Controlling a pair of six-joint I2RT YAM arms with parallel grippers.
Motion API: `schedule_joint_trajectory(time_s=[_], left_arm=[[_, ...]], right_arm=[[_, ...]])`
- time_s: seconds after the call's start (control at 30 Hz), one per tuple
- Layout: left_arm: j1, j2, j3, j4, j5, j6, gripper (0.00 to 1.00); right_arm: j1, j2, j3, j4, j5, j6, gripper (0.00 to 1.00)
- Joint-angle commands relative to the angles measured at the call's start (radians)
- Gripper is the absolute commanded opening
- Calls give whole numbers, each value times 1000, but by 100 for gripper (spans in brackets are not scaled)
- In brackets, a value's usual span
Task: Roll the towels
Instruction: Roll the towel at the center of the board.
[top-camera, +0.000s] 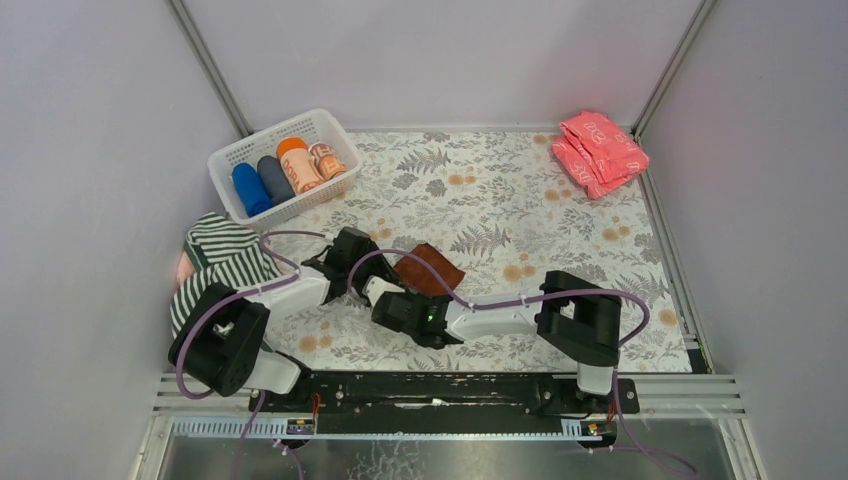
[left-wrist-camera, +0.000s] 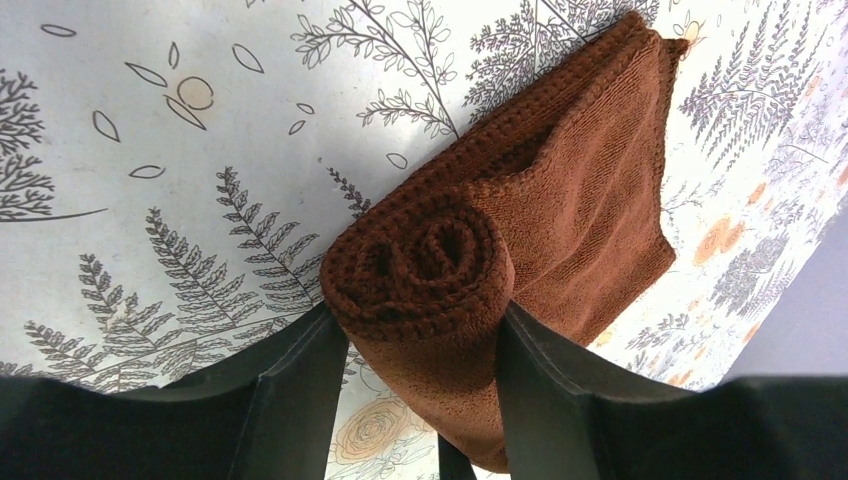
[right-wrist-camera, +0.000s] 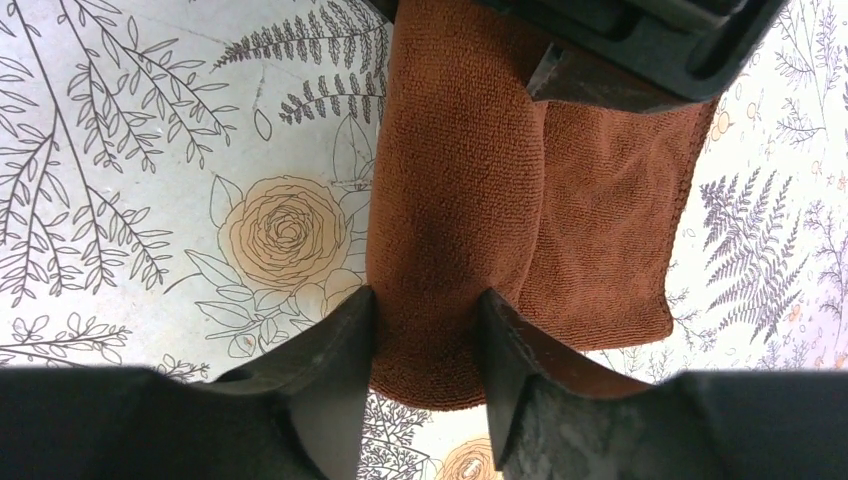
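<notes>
The rust-brown towel lies on the patterned mat, one end rolled and the rest spread flat. My left gripper is opening around the rolled part; in the left wrist view the spiral roll sits between both fingers. My right gripper is closing on the same roll, which the right wrist view shows lengthwise between its fingers. The striped towel lies crumpled at the left edge, with a bit of pale pink cloth under it.
A white basket at the back left holds several rolled towels. A stack of folded coral-pink cloths lies in the back right corner. Grey walls close in on three sides.
</notes>
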Motion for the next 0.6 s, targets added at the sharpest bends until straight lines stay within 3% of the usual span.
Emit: schedule_joint_trajectory(time_s=[0.0, 0.13, 0.3, 0.57], left_arm=[[-1, 6, 15, -138, -108, 45, 52], [3, -32, 39, -175, -135, 50, 54], [5, -98, 35, -195, -151, 32, 60], [8, -266, 34, -279, -182, 20, 76]], right_arm=[[2, 33, -30, -80, -55, 48, 41], [-23, -11, -91, -34, -199, 74, 25], [-121, -129, -194, 109, -536, 111, 14], [-353, -125, -236, 270, -1070, 186, 15]])
